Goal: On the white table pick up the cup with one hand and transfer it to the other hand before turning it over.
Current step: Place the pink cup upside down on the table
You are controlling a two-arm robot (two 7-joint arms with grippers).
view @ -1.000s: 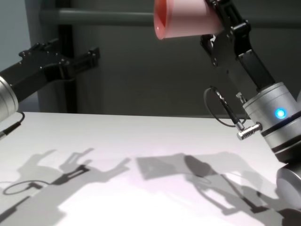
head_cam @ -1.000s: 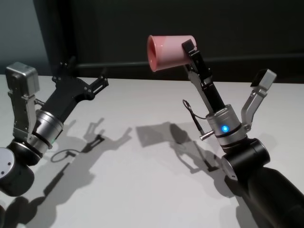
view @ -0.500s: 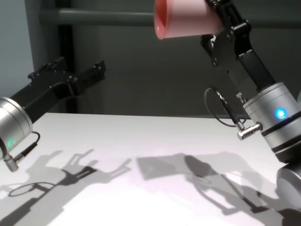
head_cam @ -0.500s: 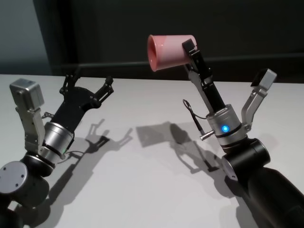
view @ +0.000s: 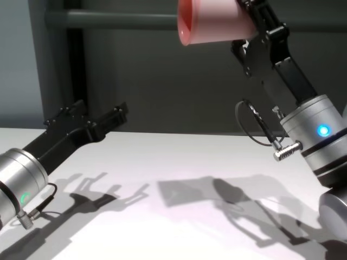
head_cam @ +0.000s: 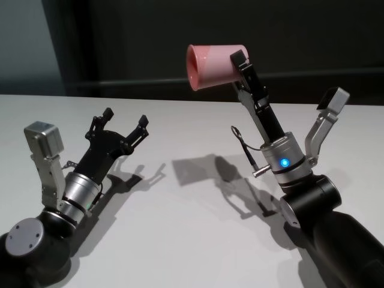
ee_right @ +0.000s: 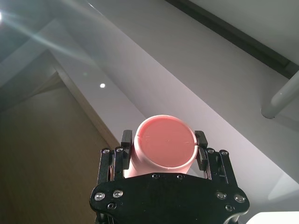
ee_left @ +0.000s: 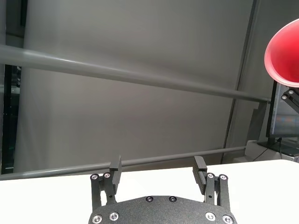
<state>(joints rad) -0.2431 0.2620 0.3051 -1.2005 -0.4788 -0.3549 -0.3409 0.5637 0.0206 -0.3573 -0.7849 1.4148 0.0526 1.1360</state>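
Observation:
The cup (head_cam: 213, 65) is a plain pink tumbler held high above the white table (head_cam: 180, 228). It lies on its side with its mouth facing my left side. My right gripper (head_cam: 235, 63) is shut on the cup near its base, and the right wrist view shows the cup's flat bottom (ee_right: 166, 144) between the fingers. In the chest view the cup (view: 214, 21) sits at the top edge. My left gripper (head_cam: 125, 118) is open and empty, low over the table's left part, well below and to the left of the cup. The cup's rim (ee_left: 286, 58) shows far off in the left wrist view.
A dark wall with a horizontal grey rail (view: 108, 20) runs behind the table's far edge. A thin cable loop (head_cam: 243, 147) hangs off my right wrist. Shadows of both arms fall on the tabletop between them.
My left arm has dropped lower and swung inward toward the table's middle, with its gripper still open. The right arm and the cup have not moved.

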